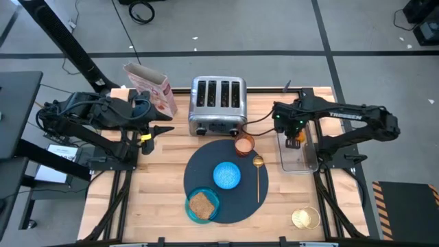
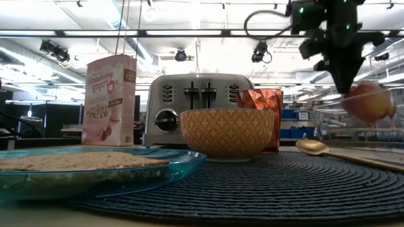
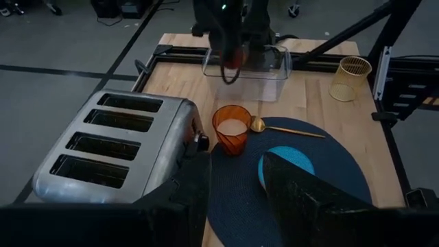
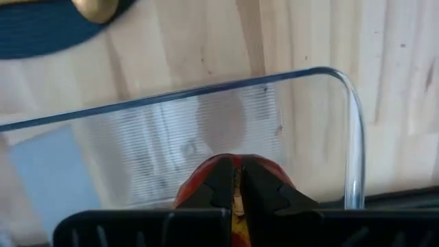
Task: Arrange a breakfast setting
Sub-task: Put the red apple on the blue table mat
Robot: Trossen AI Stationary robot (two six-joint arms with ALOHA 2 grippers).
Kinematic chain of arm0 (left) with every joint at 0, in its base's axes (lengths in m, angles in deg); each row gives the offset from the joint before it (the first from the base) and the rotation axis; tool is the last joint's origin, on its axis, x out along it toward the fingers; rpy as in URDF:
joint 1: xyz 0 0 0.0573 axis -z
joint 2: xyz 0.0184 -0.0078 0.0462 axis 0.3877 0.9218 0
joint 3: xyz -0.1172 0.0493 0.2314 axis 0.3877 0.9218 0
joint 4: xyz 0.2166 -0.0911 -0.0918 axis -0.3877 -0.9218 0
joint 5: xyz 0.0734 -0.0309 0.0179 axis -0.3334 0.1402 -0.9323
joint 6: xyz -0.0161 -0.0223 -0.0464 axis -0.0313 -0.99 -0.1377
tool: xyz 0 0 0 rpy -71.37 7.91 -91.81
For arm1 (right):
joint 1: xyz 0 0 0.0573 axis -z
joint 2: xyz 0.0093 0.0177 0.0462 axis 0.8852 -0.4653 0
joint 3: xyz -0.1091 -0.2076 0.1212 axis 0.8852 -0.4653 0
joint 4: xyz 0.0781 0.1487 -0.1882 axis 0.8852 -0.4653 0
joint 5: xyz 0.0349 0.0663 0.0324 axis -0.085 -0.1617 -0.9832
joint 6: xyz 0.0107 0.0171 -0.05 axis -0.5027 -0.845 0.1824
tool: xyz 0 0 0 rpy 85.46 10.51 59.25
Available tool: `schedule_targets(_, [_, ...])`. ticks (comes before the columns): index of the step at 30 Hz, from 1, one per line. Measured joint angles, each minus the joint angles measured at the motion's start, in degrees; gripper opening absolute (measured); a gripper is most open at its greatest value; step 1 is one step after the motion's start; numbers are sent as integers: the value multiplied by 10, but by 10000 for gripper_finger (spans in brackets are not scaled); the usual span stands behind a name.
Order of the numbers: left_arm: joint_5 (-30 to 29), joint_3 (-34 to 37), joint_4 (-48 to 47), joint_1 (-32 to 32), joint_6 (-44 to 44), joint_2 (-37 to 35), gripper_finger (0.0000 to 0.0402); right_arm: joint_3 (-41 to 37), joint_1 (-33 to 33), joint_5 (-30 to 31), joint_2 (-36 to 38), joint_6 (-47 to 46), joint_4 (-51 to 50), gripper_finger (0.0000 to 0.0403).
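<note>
A round dark navy mat point(image 1: 223, 199) lies at the table's middle. On it are a bowl, bright blue inside point(image 1: 227, 175), a teal plate point(image 1: 212, 200) bearing a brown toast slice point(image 1: 200, 204), a gold spoon point(image 1: 258, 177) and, at the far edge, a copper cup point(image 1: 244, 145). My right gripper point(image 1: 295, 139) is shut on a red-orange fruit point(image 2: 369, 102) over a clear container point(image 1: 300, 156) right of the mat. My left gripper point(image 1: 162, 130) is open and empty at the table's left, beside the toaster. My right gripper pinches the red-orange fruit at its top point(image 4: 206, 180) between its two fingers point(image 4: 264, 184), which come from above, pointing down. The fruit hangs below the fingers inside the clear container's walls, off its floor in the low view.
A chrome four-slot toaster point(image 1: 218, 105) stands at the far middle, a pink cereal box point(image 1: 152, 88) to its left. A gold wire cup point(image 1: 306, 218) stands at the near right corner. Bare wood lies left of the mat.
</note>
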Motion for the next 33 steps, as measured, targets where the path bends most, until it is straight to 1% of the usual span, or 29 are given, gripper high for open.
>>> schedule_targets(3, [0, 0, 0, 0, 1, 0, 142, 25, -28, -10, 9, -40, -36, 18])
schedule_targets(8, [0, 0, 0, 0, 1, 0, 142, 82, -80, -46, 11, -116, -87, 17])
schedule_targets(14, [2, 0, 0, 0, 1, 0, 142, 149, -145, -76, 7, -215, -70, 17])
schedule_targets(18, [36, 0, 0, 10, 24, 0, 142, 191, -191, -77, -5, -269, -21, 17])
schedule_targets(24, [39, 0, -1, 29, 24, -1, 142, 234, -247, -53, -39, -321, 77, 17])
schedule_targets(28, [38, 0, -1, 38, 24, -1, 142, 252, -268, -42, -76, -324, 163, 17])
schedule_targets(33, [39, 0, -1, 48, 22, -2, 142, 256, -272, -40, -130, -300, 274, 17])
